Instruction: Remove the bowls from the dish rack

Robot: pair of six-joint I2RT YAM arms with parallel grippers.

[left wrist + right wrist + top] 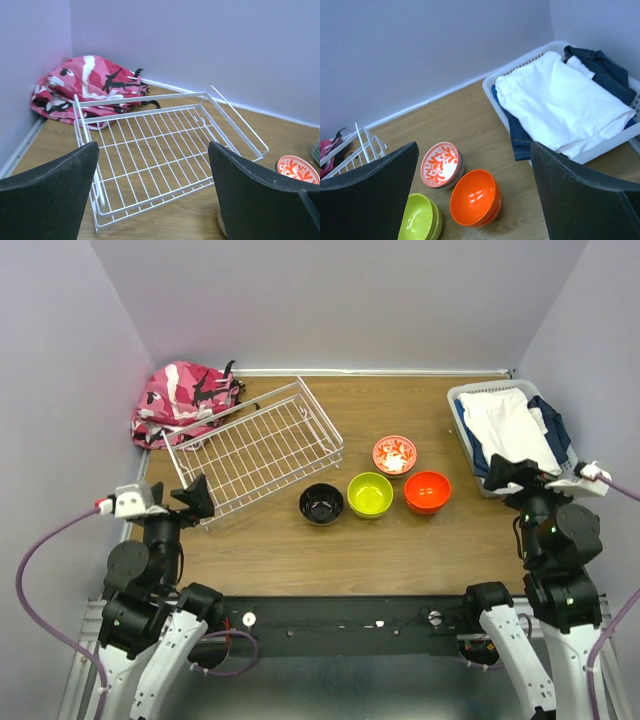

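The white wire dish rack (260, 450) lies at the back left of the table with no bowls in it; it fills the left wrist view (160, 150). Four bowls or stacks stand on the wood to its right: a black-lined bowl (321, 504), lime-green bowls (370, 494), orange bowls (427, 491) and a white bowl with red pattern (394, 454). The right wrist view shows the orange (472, 197) and lime-green (417, 220) ones as nested pairs, with the patterned bowl (440, 164) behind them. My left gripper (195, 498) (152, 145) hangs open at the rack's near corner. My right gripper (510, 472) (473, 147) is open and holds nothing, right of the orange bowls.
A pink camouflage bag (185, 400) lies in the back left corner behind the rack. A white plastic basket of folded clothes (510, 425) stands at the back right, close to my right gripper. Lilac walls close in the table on three sides.
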